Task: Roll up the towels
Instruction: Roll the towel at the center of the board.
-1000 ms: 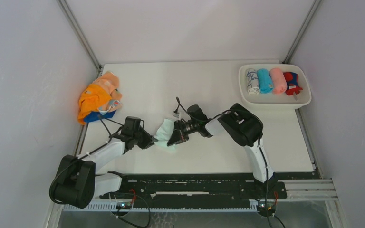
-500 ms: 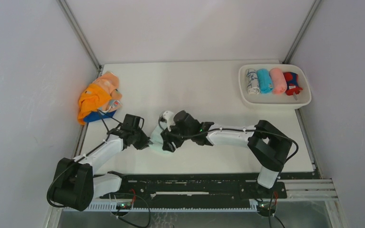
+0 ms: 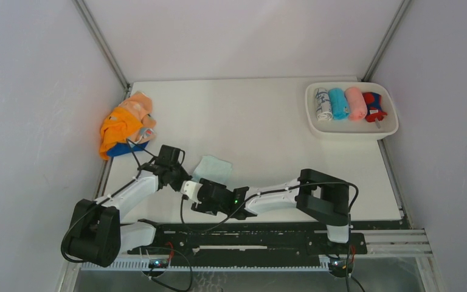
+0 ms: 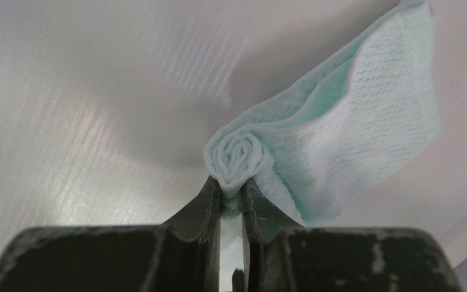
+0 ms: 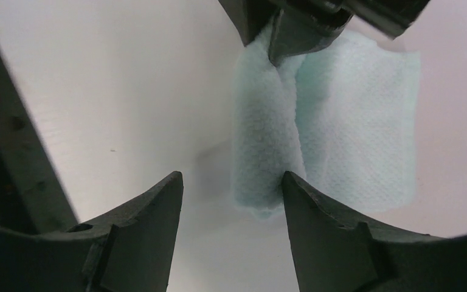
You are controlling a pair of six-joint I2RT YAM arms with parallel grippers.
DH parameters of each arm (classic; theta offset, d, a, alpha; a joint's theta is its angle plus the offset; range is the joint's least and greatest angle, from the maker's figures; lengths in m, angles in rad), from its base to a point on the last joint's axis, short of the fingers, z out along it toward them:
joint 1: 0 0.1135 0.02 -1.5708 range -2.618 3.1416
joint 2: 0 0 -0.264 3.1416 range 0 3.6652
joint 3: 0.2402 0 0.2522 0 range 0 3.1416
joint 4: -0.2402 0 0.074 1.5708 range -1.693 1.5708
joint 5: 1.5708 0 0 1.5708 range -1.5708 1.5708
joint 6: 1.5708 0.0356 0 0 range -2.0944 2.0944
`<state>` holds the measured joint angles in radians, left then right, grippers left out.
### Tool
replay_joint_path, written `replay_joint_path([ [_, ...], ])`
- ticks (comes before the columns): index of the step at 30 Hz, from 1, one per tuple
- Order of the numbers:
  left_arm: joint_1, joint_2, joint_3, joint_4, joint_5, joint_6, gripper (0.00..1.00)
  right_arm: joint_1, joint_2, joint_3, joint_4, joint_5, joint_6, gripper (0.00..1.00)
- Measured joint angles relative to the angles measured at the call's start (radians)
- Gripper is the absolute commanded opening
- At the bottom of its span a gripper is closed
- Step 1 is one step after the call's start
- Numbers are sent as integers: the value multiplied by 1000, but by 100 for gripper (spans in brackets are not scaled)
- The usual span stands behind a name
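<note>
The left arm [image 3: 131, 190] and right arm [image 3: 273, 196] had white links between bulky black joint housings. Thin black cables looped along both, and the dark jaws looked scuffed.

A white oval tray [image 3: 351, 131] sits well apart from the right pincer [image 3: 196, 191], beyond it and rightward. The white table [image 3: 267, 121] lies beneath it.

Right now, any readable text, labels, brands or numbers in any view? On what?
No text can be read in any view.
Dark blue print on the white rolled towel in the tray: too small to tell whether it is lettering or a pattern.
The mint towel shows plain weave in both wrist views, with no label or mark.
</note>
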<state>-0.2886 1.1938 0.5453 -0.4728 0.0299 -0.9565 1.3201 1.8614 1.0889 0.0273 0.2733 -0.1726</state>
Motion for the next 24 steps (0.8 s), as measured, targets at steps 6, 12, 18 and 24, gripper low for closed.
replay_joint_path([
  [6,0,3,0,2,3,0,1,3,66,20,6,71,-53,57],
  [12,1,11,1,5,6,8,1,2,108,54,16,99,-74,49],
  [18,3,27,13,5,7,25,4,-22,131,78,6,92,-75,19],
  [24,4,39,42,-13,-5,34,29,-76,118,96,-27,-24,-39,0],
])
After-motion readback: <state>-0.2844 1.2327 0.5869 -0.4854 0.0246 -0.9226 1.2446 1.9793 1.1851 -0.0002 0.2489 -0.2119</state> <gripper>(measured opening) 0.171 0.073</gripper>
